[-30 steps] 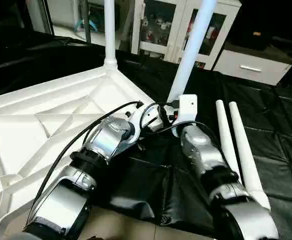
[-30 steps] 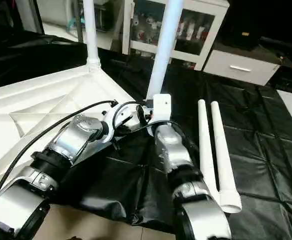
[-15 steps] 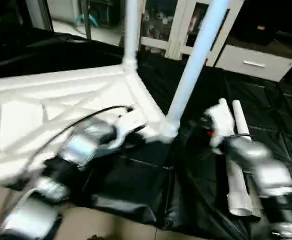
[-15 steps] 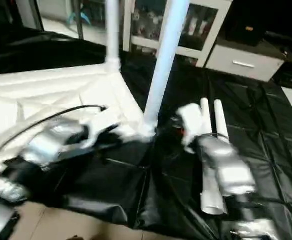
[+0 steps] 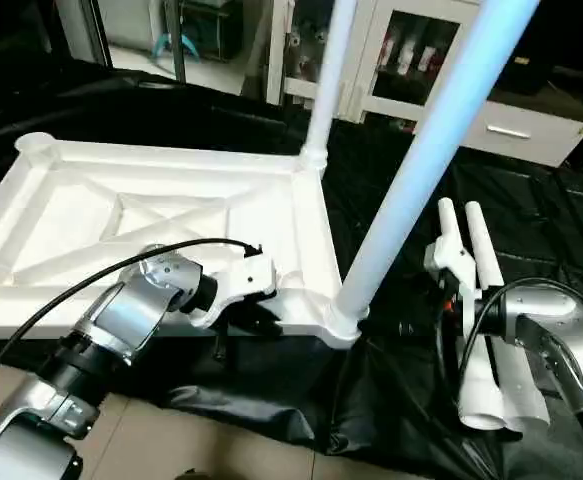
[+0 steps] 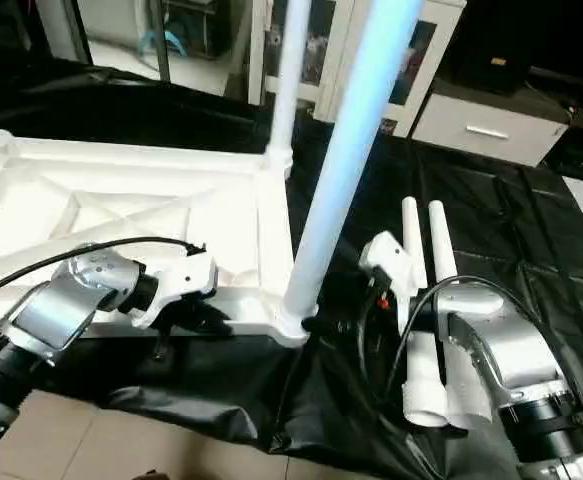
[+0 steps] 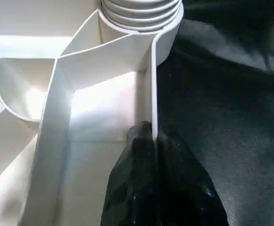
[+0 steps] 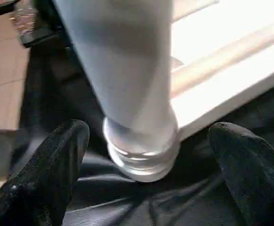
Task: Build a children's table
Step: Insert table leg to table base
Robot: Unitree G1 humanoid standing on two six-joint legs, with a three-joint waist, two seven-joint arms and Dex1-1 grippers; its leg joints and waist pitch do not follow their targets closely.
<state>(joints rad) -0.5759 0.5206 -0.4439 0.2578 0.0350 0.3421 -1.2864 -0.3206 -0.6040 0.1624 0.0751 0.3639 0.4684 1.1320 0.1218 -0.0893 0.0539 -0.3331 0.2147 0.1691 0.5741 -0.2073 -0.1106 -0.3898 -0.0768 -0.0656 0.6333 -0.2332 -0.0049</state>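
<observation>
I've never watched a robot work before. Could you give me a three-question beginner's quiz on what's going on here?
1. True or false: two legs already stand upright in the tabletop.
2. What is the left gripper pinching? A) a loose leg B) the tabletop's rim C) the black cover
3. How many loose legs lie on the black cover?

Key:
1. True: the far leg and the near leg.
2. B.
3. Two, side by side; the open right gripper flanks the near leg's base.
</observation>
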